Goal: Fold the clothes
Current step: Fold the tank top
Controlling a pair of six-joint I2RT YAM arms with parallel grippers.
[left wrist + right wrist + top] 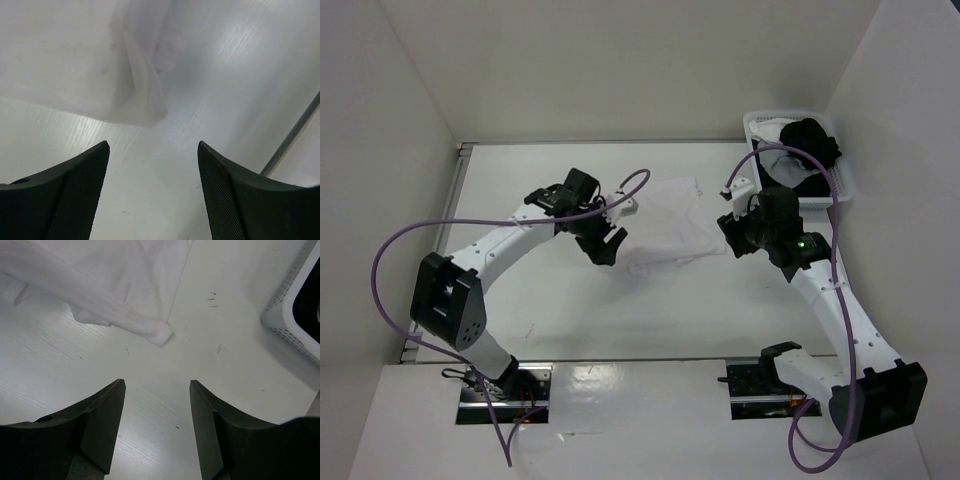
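The clothes, one thin white garment (665, 225), lie crumpled and partly folded on the white table between the two arms. In the left wrist view a folded corner of the clothes (135, 95) rests just beyond the open left gripper (154, 150), whose fingers hold nothing. Seen from above, the left gripper (607, 245) hangs at the garment's left edge. The right gripper (157, 385) is open and empty too, short of a hemmed corner of the clothes (160, 335). From above, the right gripper (732, 238) sits at the garment's right edge.
A white lattice basket (840, 165) stands at the back right, holding dark and white items; its wall (290, 325) shows at the right of the right wrist view. Purple cables loop off both arms. White walls enclose the table on three sides.
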